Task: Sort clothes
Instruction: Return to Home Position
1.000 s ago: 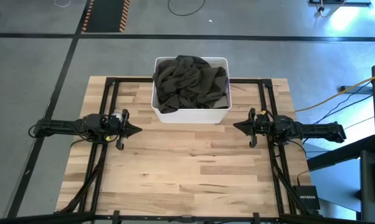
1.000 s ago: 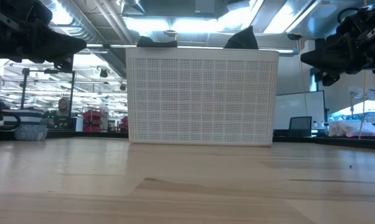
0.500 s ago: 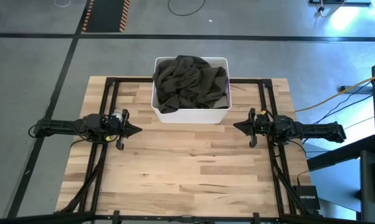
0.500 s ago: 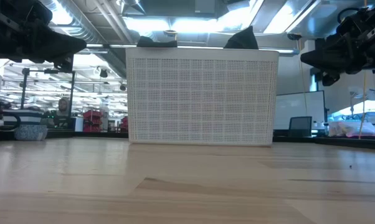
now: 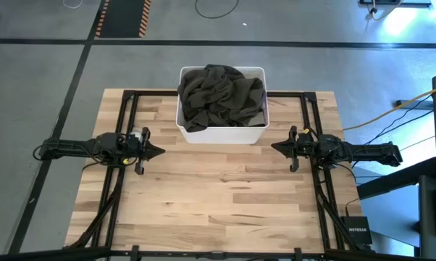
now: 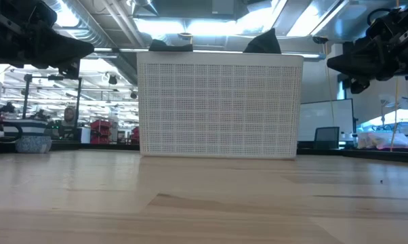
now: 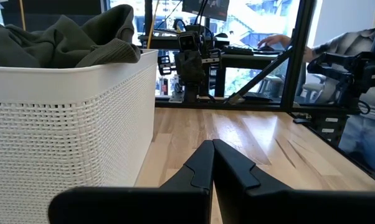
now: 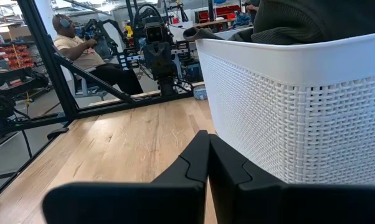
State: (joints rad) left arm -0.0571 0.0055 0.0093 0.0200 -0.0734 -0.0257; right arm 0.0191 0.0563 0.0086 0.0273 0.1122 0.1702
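Note:
A heap of clothes, with a large olive-grey garment point(image 5: 221, 98) on top, fills the white plastic bin point(image 5: 222, 134) at the table's far middle; it spills over the rim in the left wrist view point(image 7: 63, 37). The other garments are hidden under it. My left gripper point(image 5: 160, 151) is shut and empty, held above the table left of the bin, pointing right. My right gripper point(image 5: 274, 147) is shut and empty, right of the bin, pointing left. Both show in the low view, left point(image 6: 89, 49) and right point(image 6: 331, 65).
The wooden table point(image 5: 218, 203) lies bare in front of the bin. Black frame rails point(image 5: 124, 109) run along its left, right and far sides. People sit at desks beyond the table point(image 8: 81, 50).

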